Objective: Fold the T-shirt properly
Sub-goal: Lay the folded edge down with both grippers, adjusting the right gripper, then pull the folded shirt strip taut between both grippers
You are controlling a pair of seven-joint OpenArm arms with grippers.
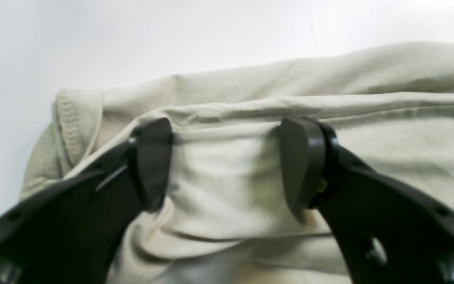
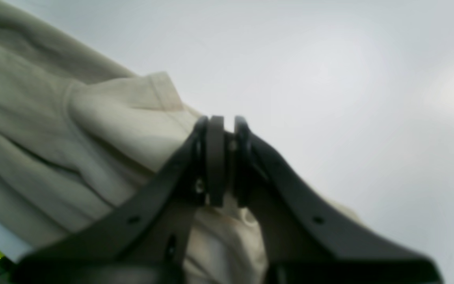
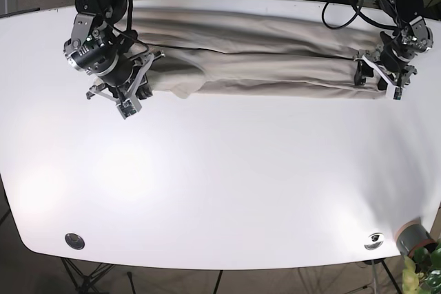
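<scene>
Two black grippers are seen at opposite ends of a beige T-shirt [image 3: 255, 56], which is stretched in a long, narrow band across the far side of a white surface [image 3: 220, 177]. The right gripper [image 2: 224, 157] is pinched on a bunched end of the cloth, its fingers [image 2: 214, 157] drawn narrow with fabric caught between them. The left gripper [image 1: 227, 161] is held with fingers [image 1: 300, 161] spread wide, pressed down over a folded edge near a stitched hem [image 1: 73, 122], with nothing clamped.

For a clean fold, the wide fingers would best be closed on all layers at the edge before any lift, and both ends moved together so that the band is kept taut and level.

Sleeves and collar cannot be told apart among the folds. The number of layers in each grip cannot be made out. The right wrist view is blurred.
</scene>
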